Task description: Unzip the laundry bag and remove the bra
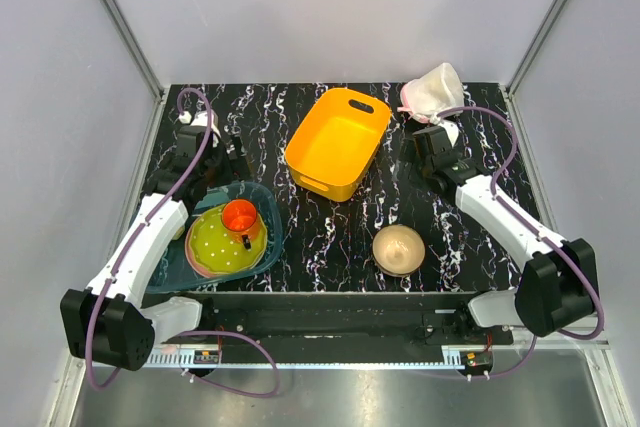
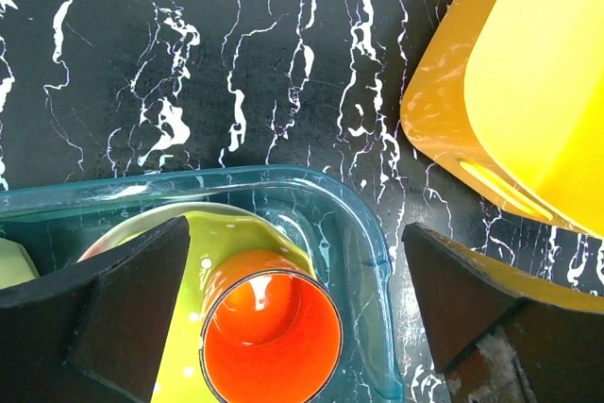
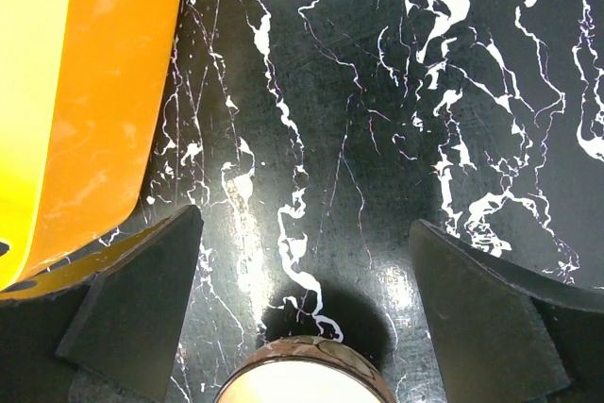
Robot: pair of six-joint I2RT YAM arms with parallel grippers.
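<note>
The laundry bag [image 1: 432, 90], a white mesh pouch with pink trim, lies bunched at the table's far right corner. It shows only in the top view. No bra shows in any view. My right gripper [image 1: 428, 159] hangs just in front of the bag and points away from it. In the right wrist view it [image 3: 304, 219] is open and empty over bare black marble. My left gripper [image 1: 231, 159] is at the far left of the table. In the left wrist view it [image 2: 294, 233] is open and empty above the blue tray's far edge.
An orange plastic basket [image 1: 338, 141] stands in the middle, also in the left wrist view [image 2: 528, 92] and the right wrist view [image 3: 75, 92]. A blue tray [image 1: 268, 247] at the near left holds a green plate [image 1: 222, 245] and an orange cup [image 1: 240, 215]. A tan bowl [image 1: 398, 248] sits at the near centre-right.
</note>
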